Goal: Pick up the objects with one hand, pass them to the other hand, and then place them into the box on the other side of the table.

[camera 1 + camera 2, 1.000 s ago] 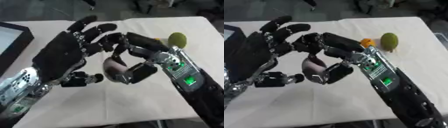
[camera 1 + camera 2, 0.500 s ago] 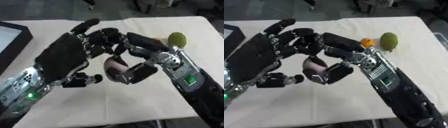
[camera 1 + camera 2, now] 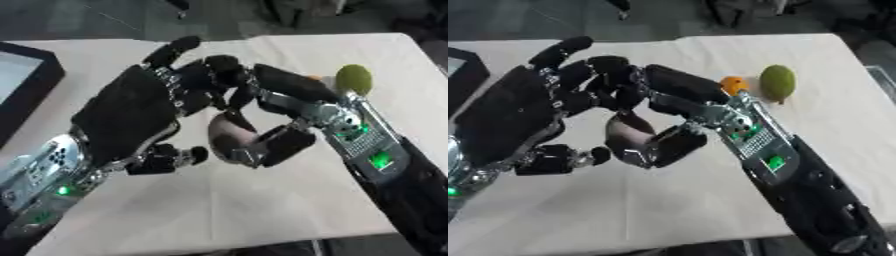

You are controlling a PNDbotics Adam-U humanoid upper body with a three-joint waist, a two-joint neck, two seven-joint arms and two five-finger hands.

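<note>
While the right hand (image 3: 280, 117) still clasps the pinkish round object (image 3: 229, 137), the open left hand (image 3: 131, 117) stays beside it.

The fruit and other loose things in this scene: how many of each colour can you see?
Green: 1, the green fruit on the table.
Orange: 1, the small orange thing beside it.
Pinkish: 1, the round thing in the right robot hand.
Total: 3.

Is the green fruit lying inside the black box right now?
No, the green fruit sits on the white table at the far right, while the black box is at the left edge.
</note>
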